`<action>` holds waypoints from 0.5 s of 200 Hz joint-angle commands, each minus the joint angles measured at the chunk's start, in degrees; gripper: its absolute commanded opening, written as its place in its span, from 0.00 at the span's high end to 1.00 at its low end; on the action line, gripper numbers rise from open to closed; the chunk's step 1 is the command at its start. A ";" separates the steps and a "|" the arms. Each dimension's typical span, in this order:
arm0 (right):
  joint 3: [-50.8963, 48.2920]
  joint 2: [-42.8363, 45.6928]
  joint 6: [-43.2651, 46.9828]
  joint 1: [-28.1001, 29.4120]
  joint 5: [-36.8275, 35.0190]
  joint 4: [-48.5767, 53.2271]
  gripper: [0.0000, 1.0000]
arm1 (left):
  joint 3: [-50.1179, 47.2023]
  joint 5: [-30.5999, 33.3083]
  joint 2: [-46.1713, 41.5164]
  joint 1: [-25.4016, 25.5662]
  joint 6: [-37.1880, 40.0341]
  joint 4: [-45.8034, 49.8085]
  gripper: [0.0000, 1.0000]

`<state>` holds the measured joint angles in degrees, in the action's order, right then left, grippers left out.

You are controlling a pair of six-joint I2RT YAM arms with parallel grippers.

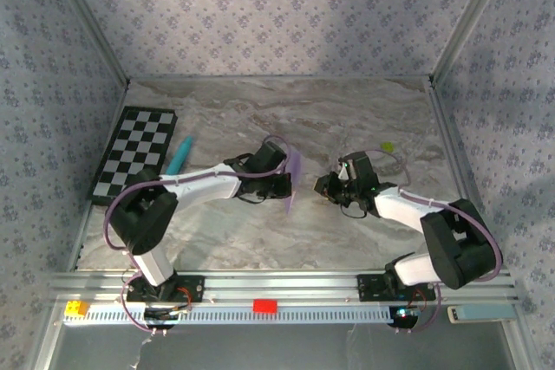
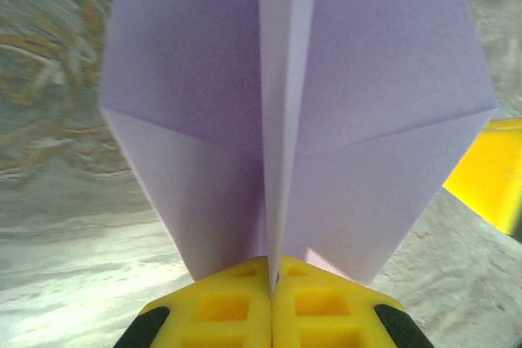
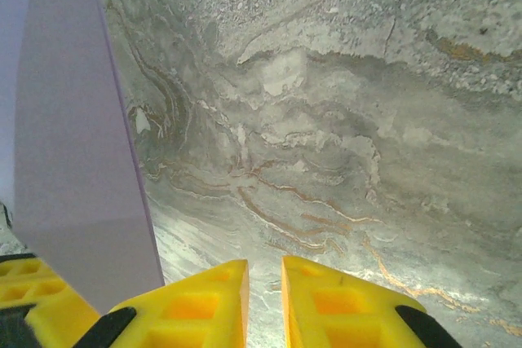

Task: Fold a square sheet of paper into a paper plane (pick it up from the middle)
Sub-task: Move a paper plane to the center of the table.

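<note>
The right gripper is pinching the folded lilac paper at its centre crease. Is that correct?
Not quite. It is the left gripper that pinches the folded lilac paper at its centre crease, as the left wrist view shows. The right gripper has its jaws slightly apart with nothing between them.

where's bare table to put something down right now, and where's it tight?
Free: the far strip of table along the back wall, right of the checkerboard; the near strip between the two arm bases. Crowded: centre, where the left gripper holds the paper plane close to the right gripper; far left, checkerboard and teal pen.
</note>
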<state>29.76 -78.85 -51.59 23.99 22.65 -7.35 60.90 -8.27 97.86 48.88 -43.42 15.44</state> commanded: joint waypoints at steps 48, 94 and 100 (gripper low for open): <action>-0.49 0.82 0.10 0.51 -1.50 2.22 0.80 | 1.54 7.58 0.74 0.35 1.34 10.31 0.93; -0.23 0.82 0.10 1.05 -1.20 1.93 0.80 | 1.32 7.23 1.49 0.36 0.79 10.22 0.89; -0.23 0.80 0.09 1.06 -1.20 1.94 0.80 | 1.40 7.22 1.67 0.36 0.86 10.26 0.89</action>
<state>29.76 -78.85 -51.64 24.69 22.02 -6.20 61.10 -1.85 98.52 48.88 -42.87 23.99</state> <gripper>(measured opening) 0.198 0.107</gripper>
